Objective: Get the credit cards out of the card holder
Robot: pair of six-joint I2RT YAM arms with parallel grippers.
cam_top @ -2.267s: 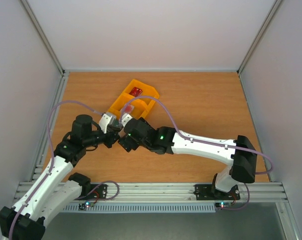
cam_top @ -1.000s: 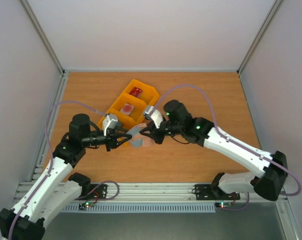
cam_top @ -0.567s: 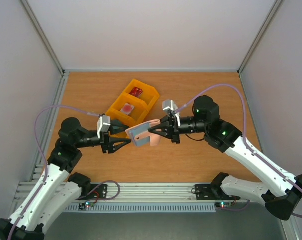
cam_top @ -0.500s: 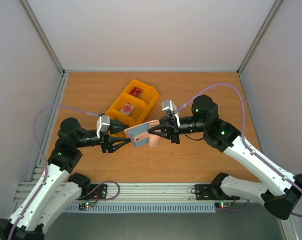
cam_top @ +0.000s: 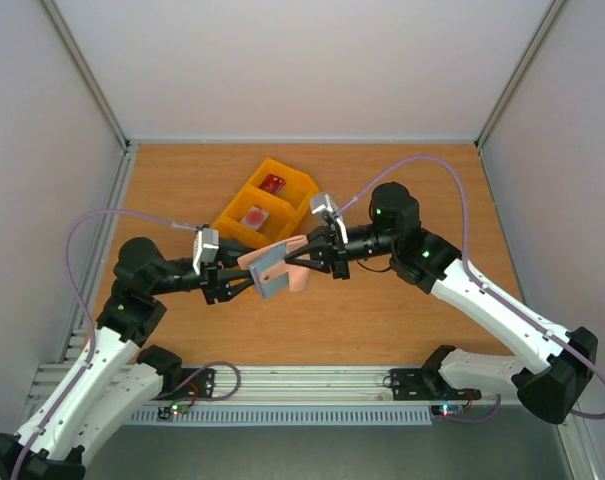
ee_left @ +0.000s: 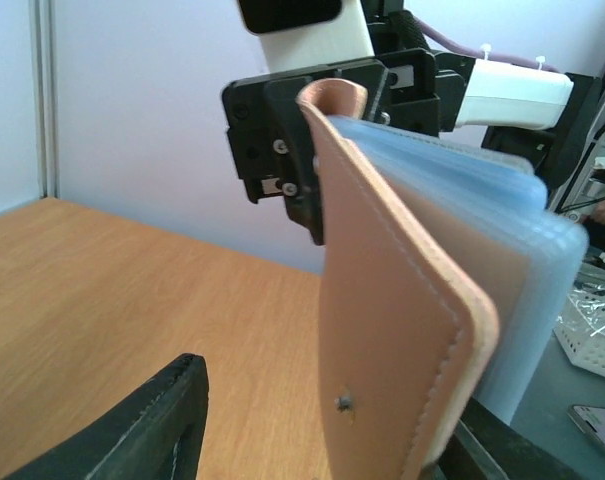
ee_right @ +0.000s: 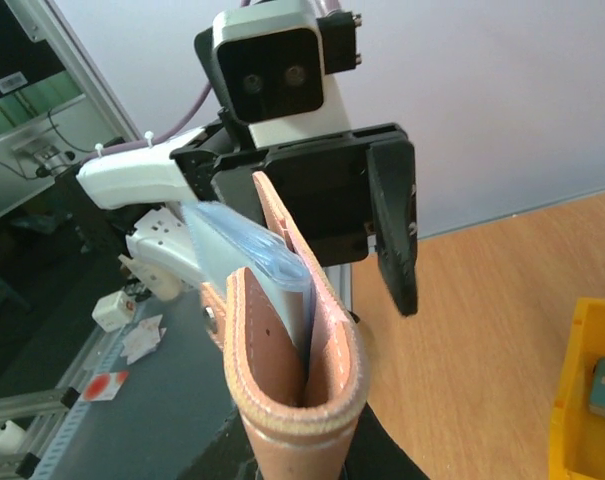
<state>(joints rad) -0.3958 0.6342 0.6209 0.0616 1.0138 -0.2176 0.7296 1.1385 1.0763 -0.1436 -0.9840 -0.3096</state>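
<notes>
From above, the card holder (cam_top: 272, 278) hangs in the air over the table (cam_top: 402, 190), between the two arms and just in front of the yellow tray (cam_top: 238, 200). The right tool (cam_top: 300, 260) is clamped tight on its folded spine. The left tool (cam_top: 248, 286) faces it from the other side, its jaws parted around the holder's free edge. In the tray, the dark red card (cam_top: 273, 183) lies in the far compartment and the whitish-pink card (cam_top: 254, 216) in the middle one. The left wrist partly hides the near compartment.

In the left wrist view, the holder stands on end, its tan outer flap toward the camera and the pale blue inner panels fanned behind it. The fold is at the top, pinched in the right tool's black fingers. The left tool's own fingers (ee_left: 152, 420) sit at the bottom corners, well apart, with a clear gap beside the left one. Whether the other one touches the flap cannot be told.

In the right wrist view, the fold sits low in the frame, with two tan flaps and a blue panel rising from it. One finger (ee_right: 397, 225) of the left tool stands apart to the right. Whether any card sits in the pockets cannot be seen.
</notes>
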